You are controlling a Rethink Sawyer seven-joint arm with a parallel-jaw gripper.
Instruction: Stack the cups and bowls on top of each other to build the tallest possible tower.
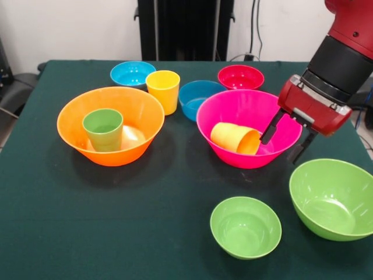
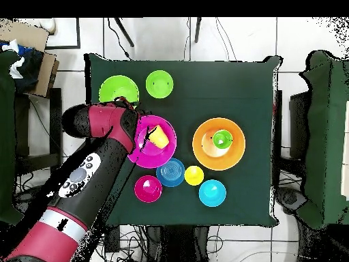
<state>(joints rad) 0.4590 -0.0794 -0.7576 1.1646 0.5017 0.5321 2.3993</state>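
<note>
My gripper [image 1: 280,149] is open and empty, its fingers astride the right rim of the large hot pink bowl [image 1: 245,158]. An orange-yellow cup [image 1: 235,137] lies on its side in that bowl, just left of the gripper. A green cup [image 1: 103,129] stands upright in the large orange bowl [image 1: 69,115]. A yellow cup [image 1: 163,90] stands on the table behind them. In the overhead view the gripper [image 2: 140,140] is at the pink bowl's [image 2: 167,155] left rim, beside the orange-yellow cup [image 2: 159,136].
A light blue bowl [image 1: 133,73], a darker blue bowl [image 1: 198,99] and a red-pink bowl [image 1: 240,77] sit along the back. A small lime green bowl [image 1: 245,226] and a large lime green bowl [image 1: 332,198] sit at the front right, close below the gripper.
</note>
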